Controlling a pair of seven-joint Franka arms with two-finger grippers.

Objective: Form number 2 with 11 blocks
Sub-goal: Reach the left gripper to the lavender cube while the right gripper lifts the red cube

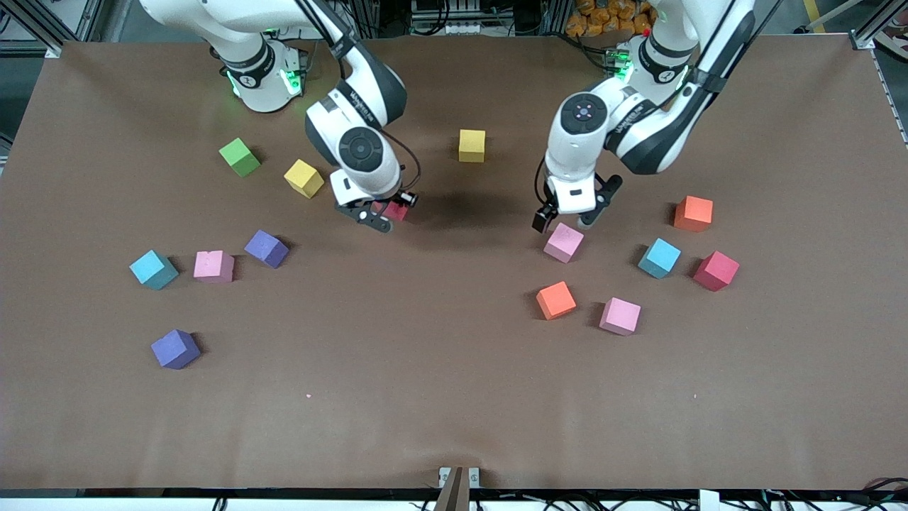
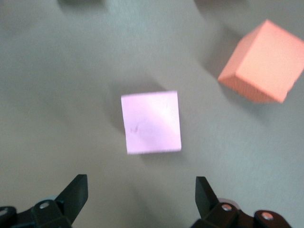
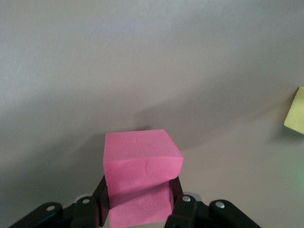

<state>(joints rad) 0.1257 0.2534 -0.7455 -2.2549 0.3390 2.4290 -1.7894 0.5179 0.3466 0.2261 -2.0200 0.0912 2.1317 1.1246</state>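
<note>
While I hold the right gripper (image 1: 384, 211) in the middle of the front frame, its jaws are clamped on a red block (image 1: 394, 210), lifted over bare surface (image 1: 440, 369); in the right wrist view that block (image 3: 141, 164) sits squarely between the jaws. The other blocks lie scattered in two loose groups, one at the frame's left and one at its right, with a yellow block (image 1: 472, 145) alone at upper centre. No part of the digit is laid out yet, as far as I can judge.

The left gripper (image 1: 572, 221) hangs right of centre, jaws wide apart and empty, just above a pink block (image 1: 564, 243). This is the relation that matters: in the left wrist view the pink block (image 2: 151, 122) lies ahead of the open jaws, not yet between them, roughly centred on the gap, with its sides nearly parallel to the jaws. An orange block (image 2: 263, 61) sits well clear of it. I judge the left arm needs to advance and drop before closing.
</note>
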